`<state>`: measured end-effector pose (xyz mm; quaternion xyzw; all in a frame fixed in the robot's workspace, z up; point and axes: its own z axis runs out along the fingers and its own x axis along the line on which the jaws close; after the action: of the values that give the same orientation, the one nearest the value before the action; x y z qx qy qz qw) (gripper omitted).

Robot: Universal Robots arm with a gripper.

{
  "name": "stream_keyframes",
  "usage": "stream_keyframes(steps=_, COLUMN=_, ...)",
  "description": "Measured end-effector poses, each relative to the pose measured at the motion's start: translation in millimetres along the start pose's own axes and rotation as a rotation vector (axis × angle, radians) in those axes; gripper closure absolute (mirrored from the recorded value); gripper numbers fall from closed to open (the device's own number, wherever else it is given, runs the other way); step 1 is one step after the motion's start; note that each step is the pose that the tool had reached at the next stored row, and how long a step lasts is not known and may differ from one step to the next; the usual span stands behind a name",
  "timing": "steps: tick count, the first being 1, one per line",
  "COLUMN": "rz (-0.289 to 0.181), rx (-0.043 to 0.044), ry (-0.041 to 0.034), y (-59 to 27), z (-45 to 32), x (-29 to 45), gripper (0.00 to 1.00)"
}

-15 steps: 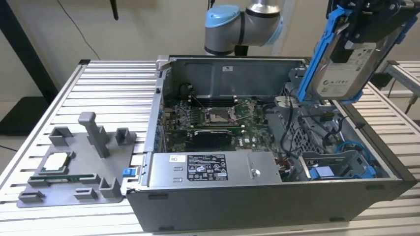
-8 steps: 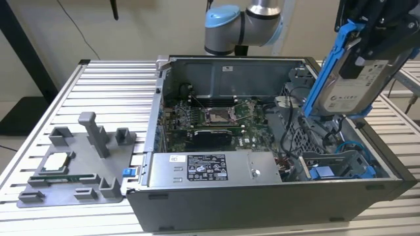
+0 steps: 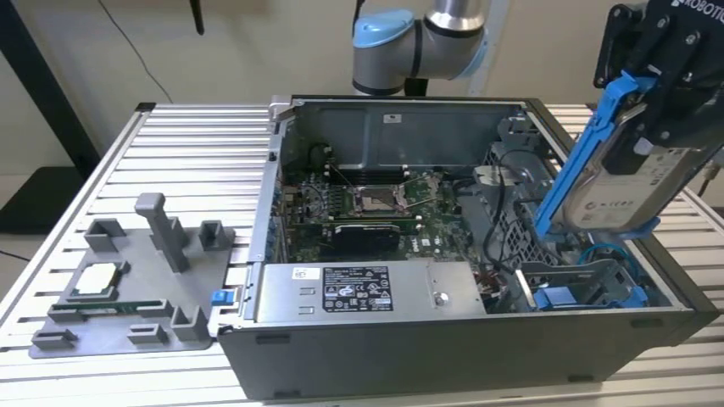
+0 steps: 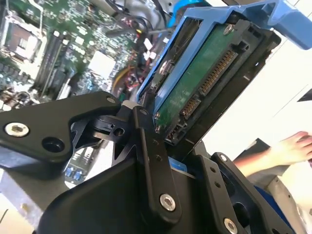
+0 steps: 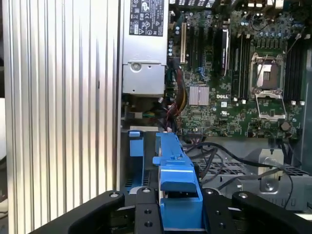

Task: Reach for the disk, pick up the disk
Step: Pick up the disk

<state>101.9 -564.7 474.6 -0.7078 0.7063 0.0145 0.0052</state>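
Silver arm (image 3: 453, 17) with blue joint caps, black fingers (image 4: 151, 161).

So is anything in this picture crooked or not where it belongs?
Yes. The flat silver hard drive in its bright blue plastic bracket hangs tilted above the open grey computer case, clamped in the black gripper, instead of sitting in its bay.
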Motion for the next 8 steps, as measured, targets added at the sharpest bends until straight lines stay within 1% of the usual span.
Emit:
stream_keyframes(steps=3, rz=0.0, rx=0.0, ry=0.0001, y=0.0, z=3.9, x=11.3, gripper=1.0)
stream_keyframes(steps=8, rz=0.0, rx=-0.0001, ry=0.0, y=0.6, z=11.8, x=26.5, gripper=1.0)
